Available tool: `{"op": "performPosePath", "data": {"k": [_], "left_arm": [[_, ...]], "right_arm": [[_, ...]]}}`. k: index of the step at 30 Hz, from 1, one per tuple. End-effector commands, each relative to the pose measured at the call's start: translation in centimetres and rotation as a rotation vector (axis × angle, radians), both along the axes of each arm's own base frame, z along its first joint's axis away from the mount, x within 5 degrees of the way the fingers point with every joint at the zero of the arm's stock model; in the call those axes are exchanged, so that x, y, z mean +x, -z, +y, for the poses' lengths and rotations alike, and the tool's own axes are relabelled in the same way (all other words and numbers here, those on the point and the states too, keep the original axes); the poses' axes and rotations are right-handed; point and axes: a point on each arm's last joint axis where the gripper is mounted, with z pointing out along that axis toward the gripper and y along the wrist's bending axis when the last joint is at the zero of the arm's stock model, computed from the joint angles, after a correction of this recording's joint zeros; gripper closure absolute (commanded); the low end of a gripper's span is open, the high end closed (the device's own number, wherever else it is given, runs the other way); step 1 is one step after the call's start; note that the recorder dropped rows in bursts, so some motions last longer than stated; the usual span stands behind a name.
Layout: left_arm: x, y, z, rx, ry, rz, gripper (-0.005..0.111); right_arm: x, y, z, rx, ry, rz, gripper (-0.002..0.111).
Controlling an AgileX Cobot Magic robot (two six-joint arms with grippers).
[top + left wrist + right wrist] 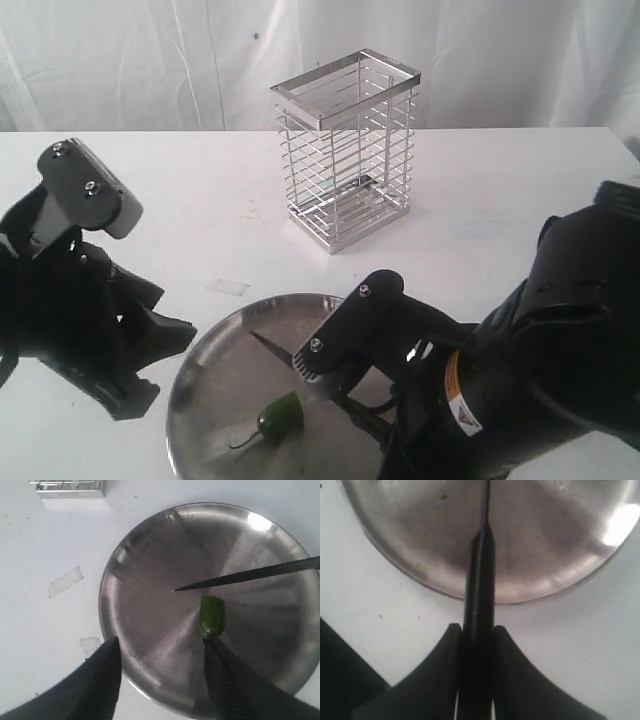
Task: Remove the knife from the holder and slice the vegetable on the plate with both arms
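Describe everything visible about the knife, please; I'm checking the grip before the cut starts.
The knife is slim and dark all over, with a straight handle and a long, thin blade ending in a sharp point. The right gripper is shut on its handle, a finger on each side. The blade reaches out over the plate, its tip near the plate's middle, beside the green vegetable. Whether the blade touches plate or vegetable cannot be told.

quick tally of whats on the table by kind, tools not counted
knife: 1
chili pepper: 1
steel plate: 1
wire holder: 1
clear tape scraps: 2
total: 6
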Motion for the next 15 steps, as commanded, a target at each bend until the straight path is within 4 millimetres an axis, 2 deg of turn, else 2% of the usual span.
{"op": "performPosePath", "data": {"k": [1, 8, 15], "left_arm": [[0.4, 0.7, 0.4, -0.145, -0.158, -0.03, 0.052], [0.8, 0.7, 0.3, -0.161, -0.172, -0.065, 0.052], [2.8, 3.4, -0.6, -0.12, -0.204, -0.014, 0.052]], "right_arm": [[0.2, 0.8, 0.3, 0.044, 0.102, 0.018, 0.108], [-0.3, 2.5, 0.2, 0.093, 0.175, 0.06, 0.108], [-0.2, 3.8, 0.9, 0.102, 0.197, 0.096, 0.108]]}}
